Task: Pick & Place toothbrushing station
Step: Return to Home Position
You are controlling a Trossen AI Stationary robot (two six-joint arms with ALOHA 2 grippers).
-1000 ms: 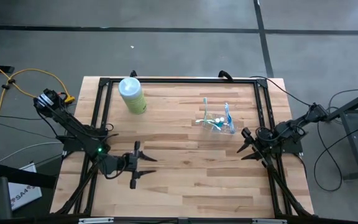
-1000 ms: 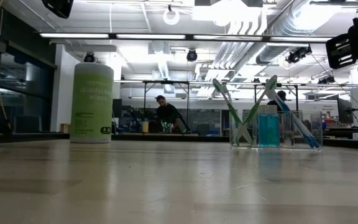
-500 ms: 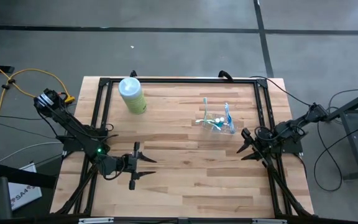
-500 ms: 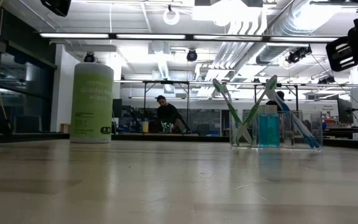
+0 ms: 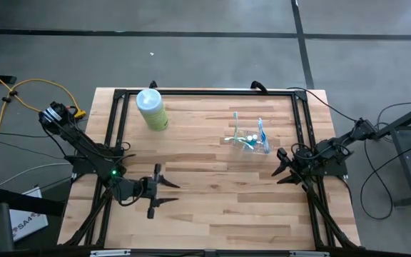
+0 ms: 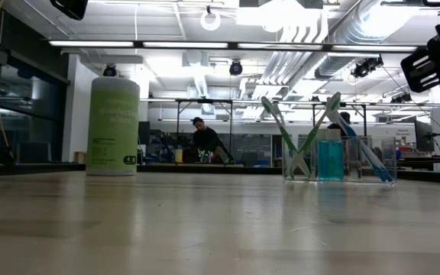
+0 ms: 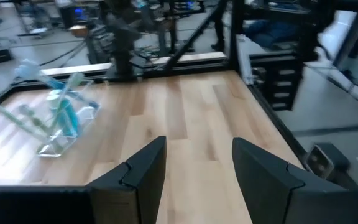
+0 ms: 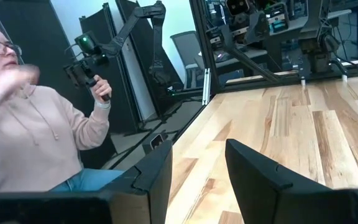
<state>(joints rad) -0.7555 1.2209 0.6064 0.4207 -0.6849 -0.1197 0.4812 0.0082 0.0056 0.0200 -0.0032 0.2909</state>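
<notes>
Toward the right of the wooden table (image 5: 212, 214), the small see-through plastic holder (image 5: 248, 141) stands with green toothbrushes (image 6: 281, 134) and a blue one (image 6: 361, 149) leaning in it, so the placing looks finished. The step in hand seems to be parking the arms. The right gripper (image 5: 280, 165) hangs near the holder, fingers apart and empty. The left gripper (image 5: 170, 191), likewise spread, is well apart from it. Nothing needs grasping next. A pale-green canister with a white cap (image 5: 151, 109) stands far off, and a person in a beige hoodie (image 8: 30, 130) sits beyond the table.
</notes>
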